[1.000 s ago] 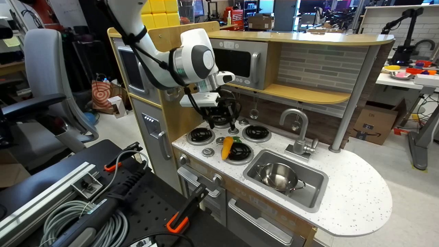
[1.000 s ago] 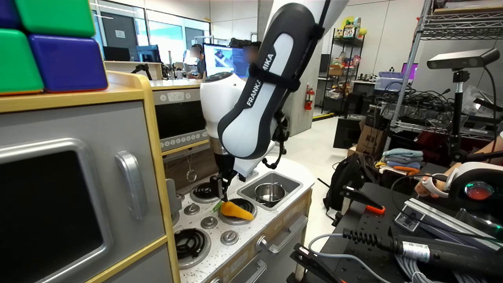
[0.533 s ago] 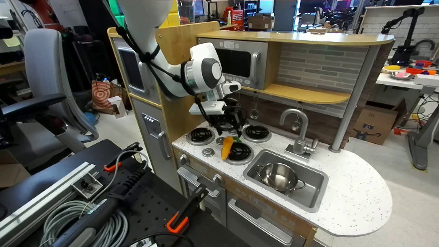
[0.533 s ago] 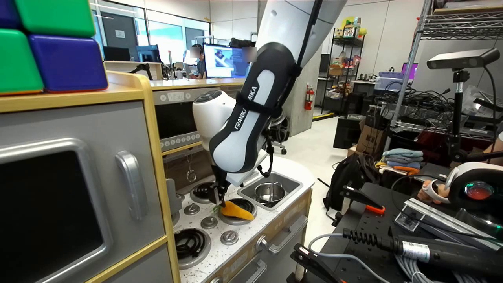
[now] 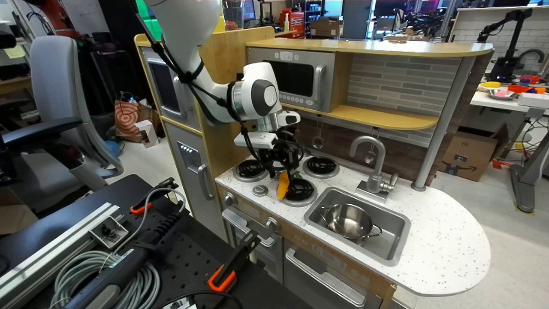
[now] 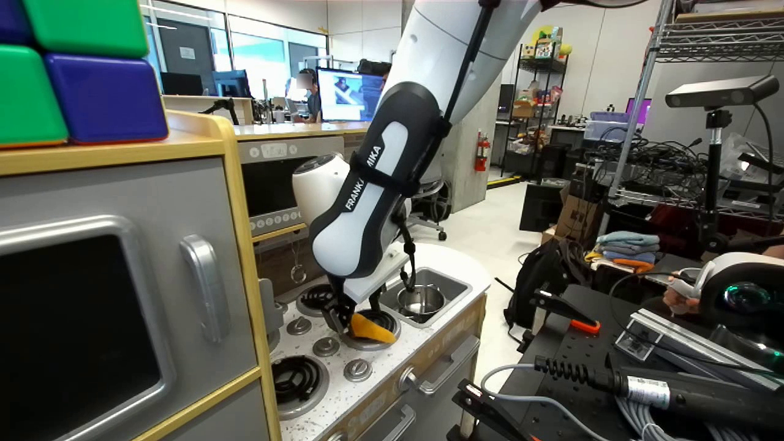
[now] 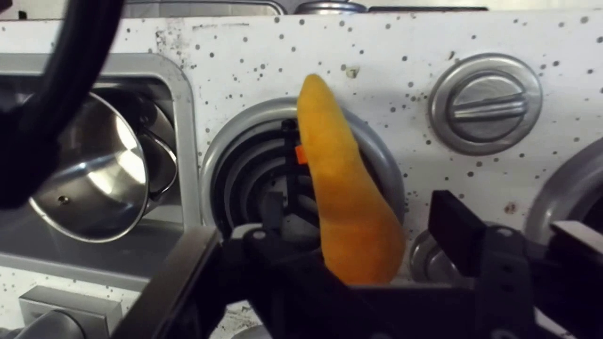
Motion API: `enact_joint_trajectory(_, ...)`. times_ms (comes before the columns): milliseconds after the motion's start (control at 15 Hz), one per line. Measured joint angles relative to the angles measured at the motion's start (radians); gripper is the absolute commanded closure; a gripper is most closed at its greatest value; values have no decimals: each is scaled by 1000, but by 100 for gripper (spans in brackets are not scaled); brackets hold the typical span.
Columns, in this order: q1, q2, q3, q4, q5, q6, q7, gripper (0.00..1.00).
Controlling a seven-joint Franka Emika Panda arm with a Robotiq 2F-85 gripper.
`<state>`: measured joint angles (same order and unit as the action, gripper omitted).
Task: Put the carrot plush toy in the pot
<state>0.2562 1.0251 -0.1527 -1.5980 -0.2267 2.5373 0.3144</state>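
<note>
The carrot plush toy [image 7: 346,183] is orange-yellow and lies across a black burner at the counter's front, as both exterior views show [image 5: 283,187] [image 6: 372,331]. Its thick end points at my gripper [image 7: 362,221]; the green top is mostly hidden by the gripper. My gripper is open, low over the burner, with one finger on each side of the thick end. Gaps show between the toy and both fingers in the wrist view. The shiny silver pot [image 5: 349,221] sits in the sink; it also shows at left in the wrist view [image 7: 94,174], with no toy inside.
The grey sink basin [image 5: 396,240] holds the pot beside the burner. A faucet [image 5: 376,167] stands behind it. Silver knobs [image 7: 485,103] and other burners [image 5: 321,165] surround the toy. A microwave [image 5: 296,77] and a tall cabinet [image 6: 122,294] stand near the arm.
My gripper has moved down, and its fingers have come to either side of the toy's thick end. The toy and the pot have not moved.
</note>
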Motion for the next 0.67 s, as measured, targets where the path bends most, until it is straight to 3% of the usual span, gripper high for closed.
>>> enact_joint_trajectory(400, -66, 0, 44, 15, 75, -25, -21, 99)
enact_joint_trajectory(667, -109, 0, 44, 24, 78, -25, -21, 100)
